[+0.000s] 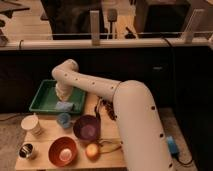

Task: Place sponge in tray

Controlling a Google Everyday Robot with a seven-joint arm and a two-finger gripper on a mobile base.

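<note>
The green tray (46, 96) lies at the back left of the wooden table. The pale blue sponge (64, 106) sits at the tray's front right, by the rim. My gripper (63, 97) hangs from the white arm just above the sponge, at the tray's right side. I cannot tell whether it touches the sponge.
A small blue cup (63, 119) stands just in front of the tray. A purple bowl (86, 127), an orange bowl (62, 150), a round orange-yellow fruit (92, 150), a white cup (32, 124) and a metal can (27, 150) stand on the table's front.
</note>
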